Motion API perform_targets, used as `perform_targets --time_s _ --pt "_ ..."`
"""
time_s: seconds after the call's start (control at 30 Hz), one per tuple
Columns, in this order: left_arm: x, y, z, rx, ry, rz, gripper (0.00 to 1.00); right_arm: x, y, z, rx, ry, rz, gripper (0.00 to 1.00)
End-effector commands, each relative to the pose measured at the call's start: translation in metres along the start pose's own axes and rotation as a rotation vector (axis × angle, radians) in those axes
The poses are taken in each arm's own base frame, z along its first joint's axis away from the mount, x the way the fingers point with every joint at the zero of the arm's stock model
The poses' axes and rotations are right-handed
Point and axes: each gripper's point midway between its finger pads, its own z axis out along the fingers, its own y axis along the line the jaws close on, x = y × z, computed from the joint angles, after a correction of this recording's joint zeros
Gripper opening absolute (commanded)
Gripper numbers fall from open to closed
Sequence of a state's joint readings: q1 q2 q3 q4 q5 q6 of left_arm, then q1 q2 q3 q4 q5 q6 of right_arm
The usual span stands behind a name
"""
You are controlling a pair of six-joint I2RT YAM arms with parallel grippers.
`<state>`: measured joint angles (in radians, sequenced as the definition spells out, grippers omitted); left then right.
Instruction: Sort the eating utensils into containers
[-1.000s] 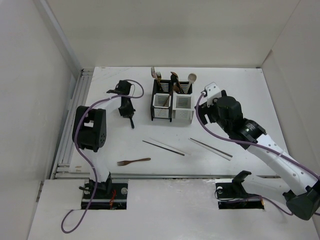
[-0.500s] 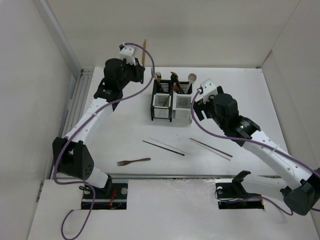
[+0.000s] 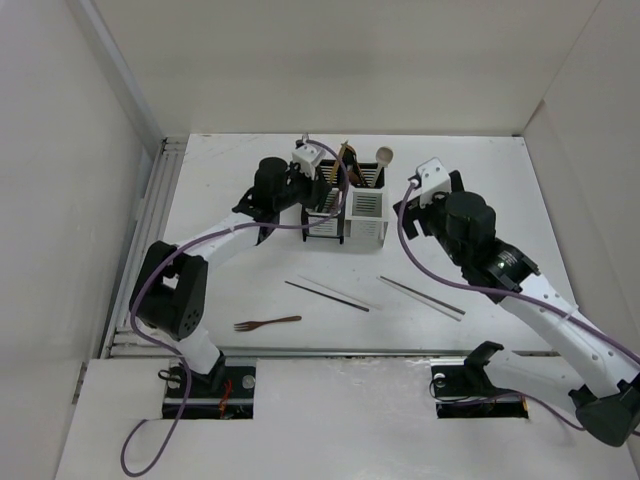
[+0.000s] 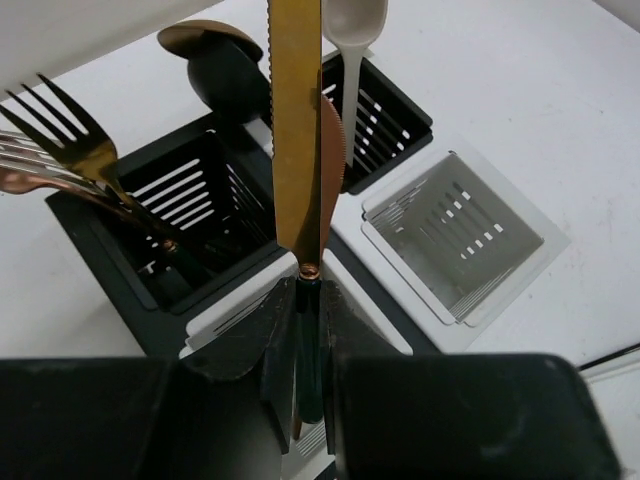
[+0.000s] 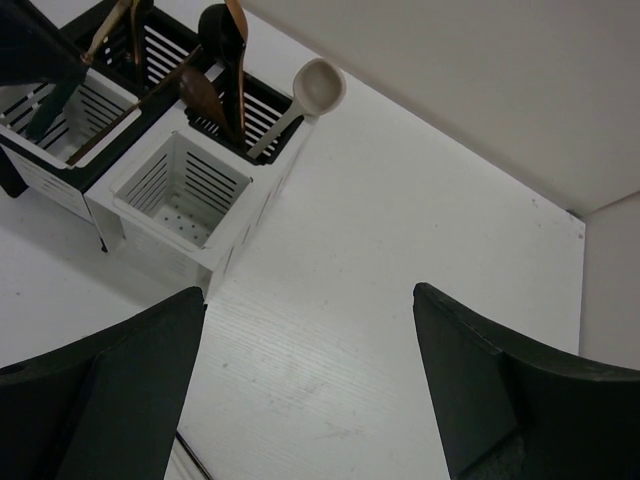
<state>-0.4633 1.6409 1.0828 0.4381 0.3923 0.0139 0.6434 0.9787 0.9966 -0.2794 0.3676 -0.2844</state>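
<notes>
I saw the left gripper (image 4: 300,335) with its jaws pinching the dark handle of a gold serrated knife (image 4: 296,130), the blade held just above the paired caddies (image 3: 365,232) — forks (image 4: 60,140) and spoons (image 5: 305,90) stood inside them. The right gripper (image 5: 308,330) hovered beside the caddies, jaws spread wide. On the tabletop (image 3: 220,280) lay a brown fork (image 3: 268,323), a chopstick pair (image 3: 327,295) and a second pair (image 3: 421,297).

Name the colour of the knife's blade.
The knife has a gold blade; left wrist view shows it best.
</notes>
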Motion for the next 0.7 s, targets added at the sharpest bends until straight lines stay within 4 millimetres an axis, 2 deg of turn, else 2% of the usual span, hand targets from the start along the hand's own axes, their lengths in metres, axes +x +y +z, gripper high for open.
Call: perform_targets --time_s 0.0,0.1,0.17,0.2,0.23,0.33,0.37,0.4,0.43,0.53,0.63,0.67 --pt "-0.02 -0.008 0.003 0.021 -0.107 0.041 0.0 -0.008 -0.004 -0.003 0.023 -0.037 0.01 0.9" --pt "-0.007 -0.003 0.004 -0.001 -0.101 0.017 0.0 -0.008 -0.004 -0.003 0.023 -0.037 0.01 0.9" --pt "-0.004 -0.004 0.003 -0.001 -0.11 0.02 0.0 -0.006 -0.003 -0.004 0.02 -0.029 0.006 0.9" --pt "-0.01 0.0 0.004 -0.024 -0.133 0.026 0.0 -0.008 -0.005 -0.006 0.023 -0.037 0.01 0.9" --pt "-0.007 -0.004 0.004 -0.014 -0.132 0.04 0.0 -0.006 -0.004 -0.006 0.02 -0.029 0.007 0.91" --pt "0.0 0.006 0.007 -0.059 -0.139 0.069 0.02 -0.005 -0.006 -0.006 0.029 -0.026 0.007 0.91" --pt "0.0 0.006 0.007 -0.059 -0.139 0.069 0.05 -0.005 -0.006 -0.006 0.029 -0.026 0.007 0.91" --pt "0.004 0.01 0.009 -0.072 -0.131 0.079 0.19 -0.008 -0.007 -0.008 0.03 -0.027 0.007 0.91" --pt "0.004 0.01 0.009 -0.072 -0.131 0.079 0.27 -0.008 -0.007 -0.008 0.03 -0.028 0.007 0.92" --pt "0.012 0.009 0.005 -0.074 -0.099 0.083 0.41 -0.012 -0.01 -0.011 0.032 -0.036 0.011 0.93" --pt "0.015 0.009 -0.002 -0.086 -0.074 0.054 0.42 -0.005 -0.002 -0.009 -0.015 -0.012 -0.045 0.93" --pt "0.008 0.011 -0.006 -0.114 -0.086 0.047 0.42 0.0 0.003 -0.006 -0.033 0.008 -0.055 0.93"
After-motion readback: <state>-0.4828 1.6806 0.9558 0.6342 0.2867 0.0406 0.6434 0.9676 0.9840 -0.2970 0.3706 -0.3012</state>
